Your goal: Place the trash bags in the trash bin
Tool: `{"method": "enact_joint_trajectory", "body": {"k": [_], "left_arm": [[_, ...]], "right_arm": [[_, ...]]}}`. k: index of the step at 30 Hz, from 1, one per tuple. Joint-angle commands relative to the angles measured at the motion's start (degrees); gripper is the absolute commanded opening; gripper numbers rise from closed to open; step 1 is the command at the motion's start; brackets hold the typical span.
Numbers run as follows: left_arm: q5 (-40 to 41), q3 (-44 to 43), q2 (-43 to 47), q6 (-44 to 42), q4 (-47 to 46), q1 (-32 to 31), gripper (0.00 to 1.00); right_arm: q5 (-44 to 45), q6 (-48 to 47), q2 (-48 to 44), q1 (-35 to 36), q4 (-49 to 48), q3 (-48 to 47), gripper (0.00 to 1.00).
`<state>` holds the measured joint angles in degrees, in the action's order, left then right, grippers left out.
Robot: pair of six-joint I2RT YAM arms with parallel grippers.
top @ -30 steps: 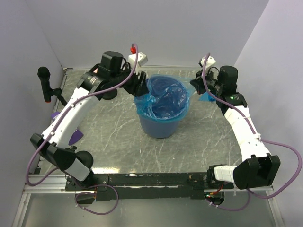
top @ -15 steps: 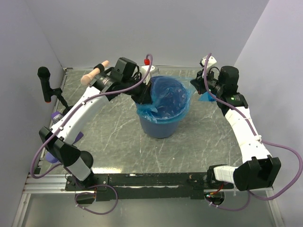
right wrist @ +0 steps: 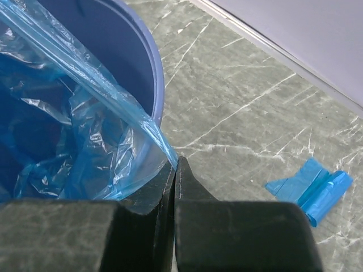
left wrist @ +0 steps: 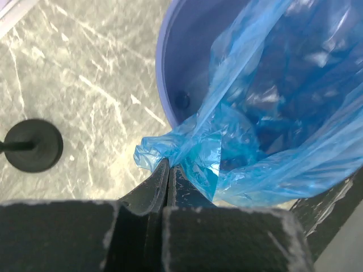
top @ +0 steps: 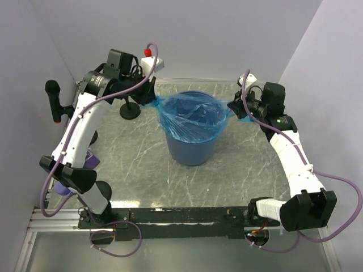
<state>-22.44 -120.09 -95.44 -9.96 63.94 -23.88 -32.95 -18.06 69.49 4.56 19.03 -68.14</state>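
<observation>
Because the trash bag (top: 190, 118) appears thin, light, slippery and easily torn, its bunched hem is the soundest hold, and there the left gripper (top: 152, 102) and right gripper (top: 231, 107) are clamped on opposite sides, spreading it across the trash bin (top: 193, 152) near the worktop's (top: 136, 161) middle.

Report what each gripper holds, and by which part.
Both hold one trash bag draped in the bin. The left gripper pinches its mouth edge on one side; the right gripper pinches the opposite edge.
</observation>
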Motion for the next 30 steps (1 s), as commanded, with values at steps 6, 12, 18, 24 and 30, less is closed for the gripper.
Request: {"method": "enact_joint_trajectory", "body": {"k": [6,12,18,24,30], "left_arm": [[5.9,11.2,6.9,-3.2,-1.7,-0.6,0.01],[15.6,17.2,8.2,-7.8,-10.8,0.4,0.01],[20.2,13.0,3.4,-9.6,-18.5,1.4,0.01],[20.4,12.9,-1.2,-7.9,-23.6,1.7,0.01],[18.0,15.0,-5.5,-7.7,-21.2,2.2,0.0]], "right_arm": [[0.9,-3.5,-3.8,-0.3,2.5,1.3,0.0],[2.7,-3.0,0.5,-0.3,1.7,-3.3,0.0],[2.5,-1.9,7.1,-0.3,0.7,-11.6,0.0],[3.5,-0.8,13.6,-0.4,-0.9,-14.7,0.0],[1.1,-0.9,18.0,-0.5,2.1,-16.0,0.0]]}}
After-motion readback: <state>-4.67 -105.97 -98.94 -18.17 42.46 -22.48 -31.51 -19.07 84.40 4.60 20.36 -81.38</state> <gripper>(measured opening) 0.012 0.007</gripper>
